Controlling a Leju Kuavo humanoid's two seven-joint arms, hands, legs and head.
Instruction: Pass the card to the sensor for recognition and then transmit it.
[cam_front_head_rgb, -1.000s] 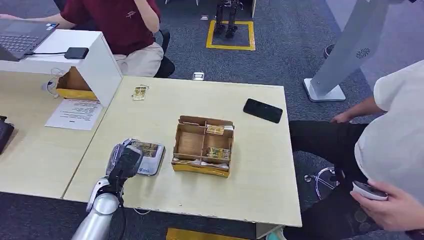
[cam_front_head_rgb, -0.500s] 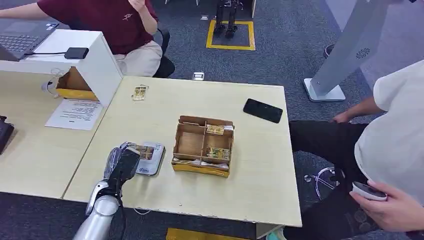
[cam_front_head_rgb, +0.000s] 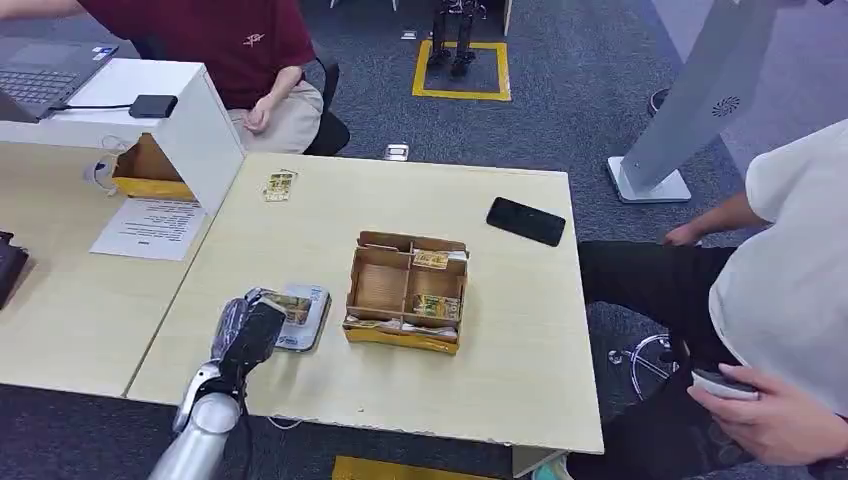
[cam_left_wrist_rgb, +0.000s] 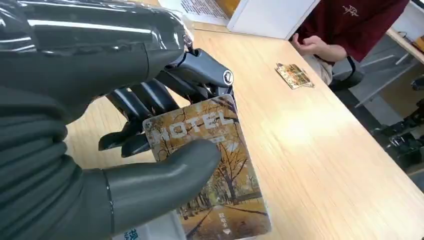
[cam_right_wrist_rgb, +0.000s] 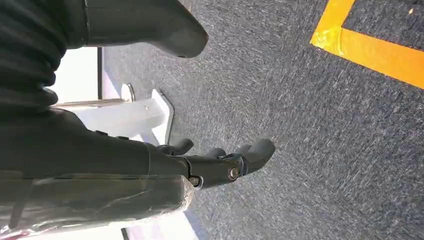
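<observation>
Pinching card thumb-to-fingers, left hand over sensor; right hand loosely spread.

The left hand holds the card just over the sensor, near the table's front edge. Just to its right the cardboard box blocks a sideways sweep. Ahead of the hand lies bare tabletop up to a small card and the white stand. Beyond the box, a black phone lies well apart.
</observation>
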